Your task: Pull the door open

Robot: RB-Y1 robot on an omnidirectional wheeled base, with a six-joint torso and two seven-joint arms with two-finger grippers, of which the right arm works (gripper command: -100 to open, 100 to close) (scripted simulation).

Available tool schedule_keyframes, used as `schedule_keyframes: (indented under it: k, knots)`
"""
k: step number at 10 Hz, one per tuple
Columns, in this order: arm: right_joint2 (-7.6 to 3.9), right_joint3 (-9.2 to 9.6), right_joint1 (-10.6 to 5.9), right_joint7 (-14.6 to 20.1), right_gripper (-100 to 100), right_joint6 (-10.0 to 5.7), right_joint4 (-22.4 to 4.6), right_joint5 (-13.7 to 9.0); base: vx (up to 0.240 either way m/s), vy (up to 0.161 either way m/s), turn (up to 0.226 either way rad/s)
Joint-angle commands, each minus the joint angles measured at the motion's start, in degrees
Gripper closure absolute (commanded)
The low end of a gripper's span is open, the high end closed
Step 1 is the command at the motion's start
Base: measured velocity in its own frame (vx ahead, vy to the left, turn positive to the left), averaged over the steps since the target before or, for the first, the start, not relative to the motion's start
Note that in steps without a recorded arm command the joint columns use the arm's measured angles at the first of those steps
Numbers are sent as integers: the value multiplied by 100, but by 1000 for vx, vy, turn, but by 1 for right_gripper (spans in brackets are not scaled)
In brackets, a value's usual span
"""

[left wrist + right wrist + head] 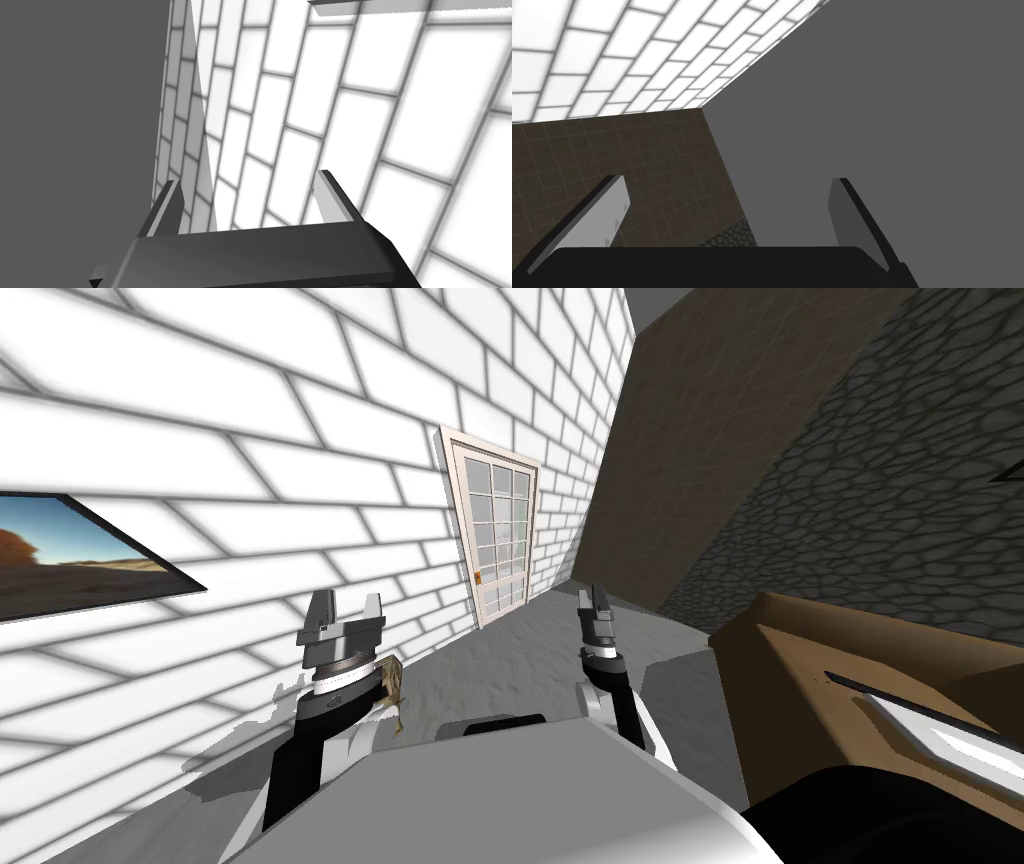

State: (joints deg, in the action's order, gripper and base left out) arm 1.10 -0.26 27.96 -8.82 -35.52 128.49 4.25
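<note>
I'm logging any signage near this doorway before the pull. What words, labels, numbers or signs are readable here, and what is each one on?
None: no readable text shows in any view.
The door has glass panes and a small orange handle, with no label or number.
The framed picture on the white brick wall shows a landscape, with no caption.

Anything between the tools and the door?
Nothing visible. Only grey floor lies between the left tool, the right tool and the door, far ahead in the white brick wall. The brown box stands off to the right.
</note>
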Motion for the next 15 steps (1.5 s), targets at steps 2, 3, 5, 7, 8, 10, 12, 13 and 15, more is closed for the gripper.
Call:
schedule_keyframes:
  k: [2, 3, 5, 7, 8, 10, 12, 13, 15]
  knots:
    - [-104, -88, -83, -196, -100, -52, -277, 91, 82, 19, 102]
    - [-142, -123, -116, -273, -100, -72, -386, 127, 122, 26, 74]
    - [-204, -192, -181, -426, -100, -113, -603, 198, 121, 41, 77]
    - [-269, -266, -252, -592, -100, -157, -838, 276, 120, 25, 100]
    - [-290, -297, -281, -661, -100, -175, -935, 308, 85, 21, 45]
    - [-354, -391, -370, -870, -100, -231, -1231, 405, 131, 35, 113]
    - [-395, -457, -432, -1017, -100, -270, -1439, 474, 92, 9, 75]
    - [-414, -494, -467, -1098, -100, -291, -1553, 512, 89, 17, 95]
    - [-451, -566, -536, -1259, -100, -334, -1782, 587, 93, 16, 80]
